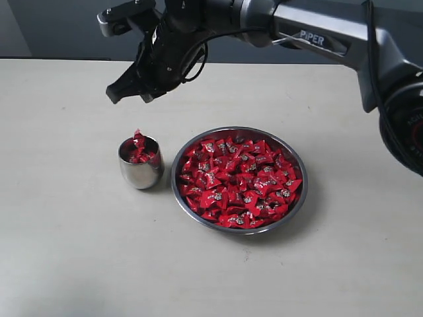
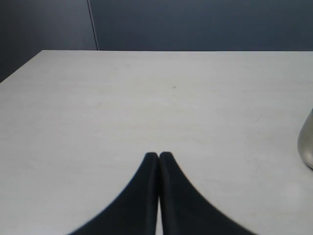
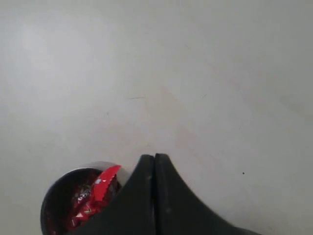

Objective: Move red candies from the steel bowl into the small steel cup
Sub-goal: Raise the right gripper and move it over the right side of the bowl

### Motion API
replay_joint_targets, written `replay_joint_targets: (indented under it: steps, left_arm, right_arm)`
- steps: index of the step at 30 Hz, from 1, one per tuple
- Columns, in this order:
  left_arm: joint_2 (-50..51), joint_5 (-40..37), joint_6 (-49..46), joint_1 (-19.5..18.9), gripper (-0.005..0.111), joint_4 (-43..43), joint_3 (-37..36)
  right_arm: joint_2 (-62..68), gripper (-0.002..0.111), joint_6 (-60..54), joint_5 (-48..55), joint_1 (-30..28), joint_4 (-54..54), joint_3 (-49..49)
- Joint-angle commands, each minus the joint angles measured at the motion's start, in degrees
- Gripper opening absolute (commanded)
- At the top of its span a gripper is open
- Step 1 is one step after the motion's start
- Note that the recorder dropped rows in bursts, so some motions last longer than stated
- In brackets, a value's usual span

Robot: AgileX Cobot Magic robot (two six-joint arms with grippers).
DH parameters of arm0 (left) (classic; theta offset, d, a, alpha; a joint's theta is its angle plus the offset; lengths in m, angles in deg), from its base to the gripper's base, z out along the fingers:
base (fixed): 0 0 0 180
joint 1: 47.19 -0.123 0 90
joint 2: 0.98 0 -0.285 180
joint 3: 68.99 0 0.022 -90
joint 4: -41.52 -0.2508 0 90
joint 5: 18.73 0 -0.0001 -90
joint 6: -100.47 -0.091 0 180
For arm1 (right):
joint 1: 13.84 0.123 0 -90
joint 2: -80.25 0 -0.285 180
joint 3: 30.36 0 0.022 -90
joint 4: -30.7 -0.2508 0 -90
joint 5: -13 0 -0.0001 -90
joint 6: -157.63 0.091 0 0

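The steel bowl point(image 1: 291, 146) sits right of centre on the table, filled with red candies point(image 1: 238, 181). Just left of it stands the small steel cup point(image 1: 139, 175), with a few red candies point(image 1: 139, 150) heaped in it and one poking above the rim. My right gripper point(image 1: 119, 92) reaches across from the right and hangs above and behind the cup, shut and empty. In the right wrist view its shut tips point(image 3: 154, 157) sit beside the cup point(image 3: 73, 172) and the candies point(image 3: 90, 198) in it. My left gripper point(image 2: 159, 155) is shut over bare table.
The pale table point(image 1: 66, 251) stretches around the bowl and cup. A dark wall stands behind its far edge. In the left wrist view a rounded grey shape point(image 2: 307, 147) shows at the frame's edge. The right arm point(image 1: 317, 36) spans the back of the scene.
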State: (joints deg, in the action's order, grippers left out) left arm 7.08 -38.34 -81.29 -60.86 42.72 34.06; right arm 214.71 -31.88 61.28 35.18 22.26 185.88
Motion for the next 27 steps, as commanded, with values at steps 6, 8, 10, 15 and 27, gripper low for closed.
replay_joint_targets:
  steps: [6, 8, 10, 15, 27]
  left_arm:
    - [-0.27, 0.47, 0.08, 0.55, 0.000, 0.06, -0.26]
    - [-0.27, 0.47, 0.08, 0.55, 0.000, 0.06, -0.26]
    - [-0.27, 0.47, 0.08, 0.55, 0.000, 0.06, -0.26]
    - [-0.27, 0.47, 0.08, 0.55, 0.000, 0.06, -0.26]
    - [-0.27, 0.47, 0.08, 0.55, 0.000, 0.06, -0.26]
  right_arm:
    - [-5.78, -0.001, 7.16, -2.44, -0.57, 7.99, -0.14]
    - [-8.03, -0.001, 7.16, -4.48, -0.57, 7.99, -2.64]
    - [-10.89, -0.001, 7.84, -7.95, -1.03, 8.44, -7.32]
    - [-19.70, -0.001, 9.51, -17.40, -3.12, 8.44, -24.54]
    - [-43.31, -0.001, 9.51, -23.58, -9.08, 10.72, -51.16]
